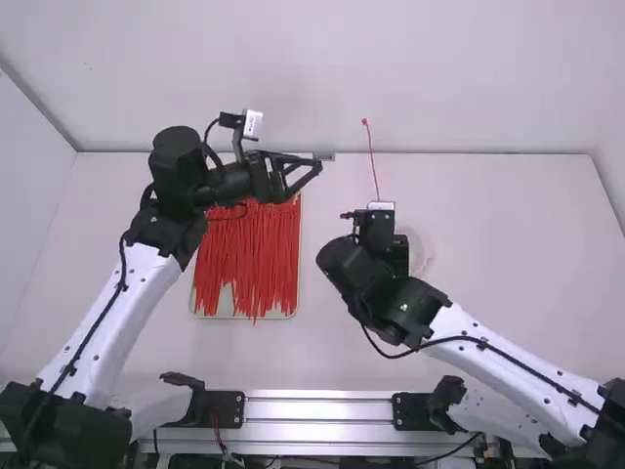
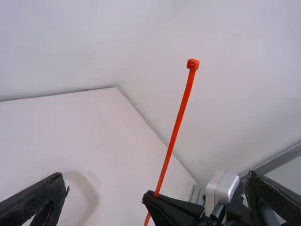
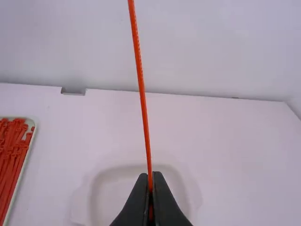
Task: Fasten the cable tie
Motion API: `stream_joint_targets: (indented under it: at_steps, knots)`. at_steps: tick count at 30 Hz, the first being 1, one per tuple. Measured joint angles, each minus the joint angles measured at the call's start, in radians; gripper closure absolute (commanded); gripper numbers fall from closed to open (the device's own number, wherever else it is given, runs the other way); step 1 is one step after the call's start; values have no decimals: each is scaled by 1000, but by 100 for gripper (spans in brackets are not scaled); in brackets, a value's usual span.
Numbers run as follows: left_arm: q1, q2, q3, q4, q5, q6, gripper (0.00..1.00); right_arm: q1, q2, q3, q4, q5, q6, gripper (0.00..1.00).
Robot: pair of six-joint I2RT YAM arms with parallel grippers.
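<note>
Barely begun: one red cable tie [image 1: 371,161] singled out and held, nothing more. Showed no loop and no bend; ran straight from end to end, with the square head [image 2: 193,63] free at the top and the tail not fed through it. Left to do, as judged from that: curling the strap round, guiding the tail into the head, pulling it snug.

Was pinched at its lower, tail end between the closed fingers of the right gripper [image 3: 150,178]. Rose nearly upright from those fingertips, tilting slightly toward the back wall [image 1: 439,68], above a clear shallow dish [image 3: 89,188] on the white table [image 1: 508,225].

Found the left gripper [image 1: 311,168] with its fingers spread wide and holding nothing. Hovered over the far end of the tray [image 1: 293,311] of spare red ties [image 1: 249,254], apart from the held tie, which stood off to its right in the high view. Touched the strap nowhere.
</note>
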Motion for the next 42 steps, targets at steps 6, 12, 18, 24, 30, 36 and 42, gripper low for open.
stream_joint_targets:
  at_steps: [6, 12, 18, 24, 30, 36, 42]
  knots:
    - [-44, 0, 0, 22, -20, 0, 1, 0, 0, 0, 0, 7, 0, 100]
    - [-61, 0, 0, 35, -26, 0, 1, 10, 0, 0, -2, -2, 0, 100]
    - [-62, 0, 0, 48, -31, 0, 1, 48, 0, 0, 15, -8, 0, 100]
    - [-64, 0, 0, 48, -48, 0, 1, 61, 1, 0, 39, -12, -3, 100]
    - [-64, 0, 0, 48, -60, 0, 1, 60, 77, 1, 197, -9, -72, 100]
    - [-64, 0, 0, 47, -63, 0, 1, 61, 136, 1, 257, -8, -118, 100]
    - [-64, 0, 0, 47, -98, 1, 1, 60, 137, 1, 261, 10, -132, 100]
